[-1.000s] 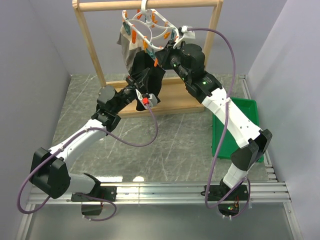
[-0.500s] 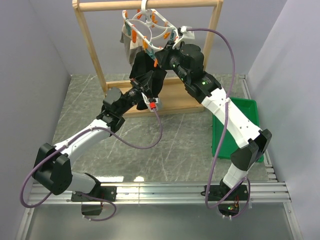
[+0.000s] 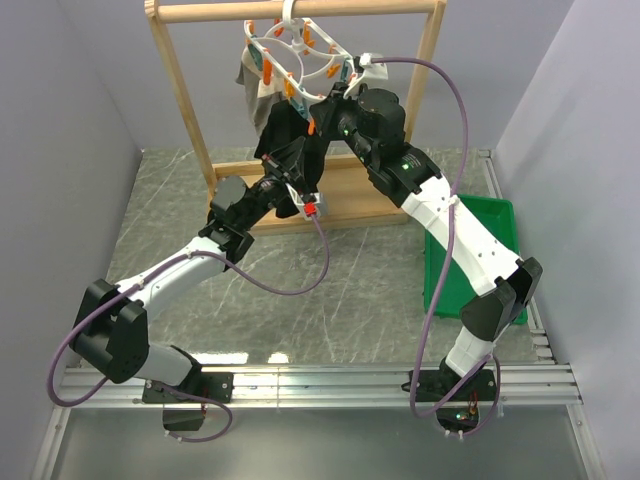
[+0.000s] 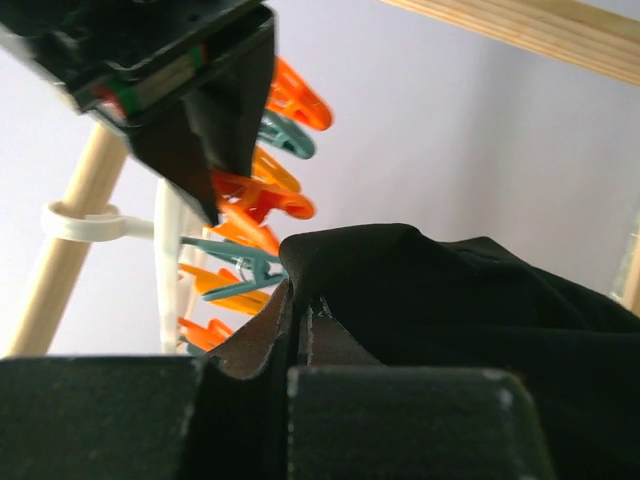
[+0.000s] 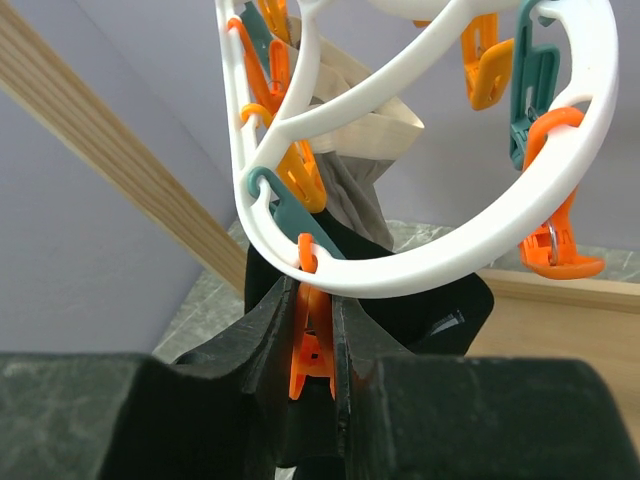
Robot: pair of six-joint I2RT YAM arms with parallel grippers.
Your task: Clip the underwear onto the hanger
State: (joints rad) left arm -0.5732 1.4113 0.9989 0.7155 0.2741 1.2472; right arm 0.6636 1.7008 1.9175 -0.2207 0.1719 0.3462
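Underwear [image 3: 292,140], black, soft and matt: hanging in limp, creased folds just below the hanger [image 3: 300,48], in front of the wooden rack [image 3: 182,110] standing along the far edge of the table [image 3: 350,270]. Hanger: hanging by its hook from the rack's round top bar, a smooth white plastic oval frame with curved cross-ribs, carrying small glossy pegs in orange and teal around its rim. Grey-beige garment [image 3: 252,85], thin and crumpled: dangling from the frame's left side, partly behind the black fabric. Table: showing a grey, marble-veined surface, with a green plastic bin [image 3: 480,235] sitting at its right edge.

Left gripper [image 4: 300,325]: pinching fully closed on a raised fold of the underwear, black cloth bulging out above the fingertips, holding it up close beside the pegs. Right gripper [image 5: 312,340]: standing narrowly parted, fingers [image 5: 265,340] pressing on both flanks of an orange peg [image 5: 310,360] dangling from the frame's near rim, black fabric lying right behind it. Hard to tell whether any peg is gripping the cloth.
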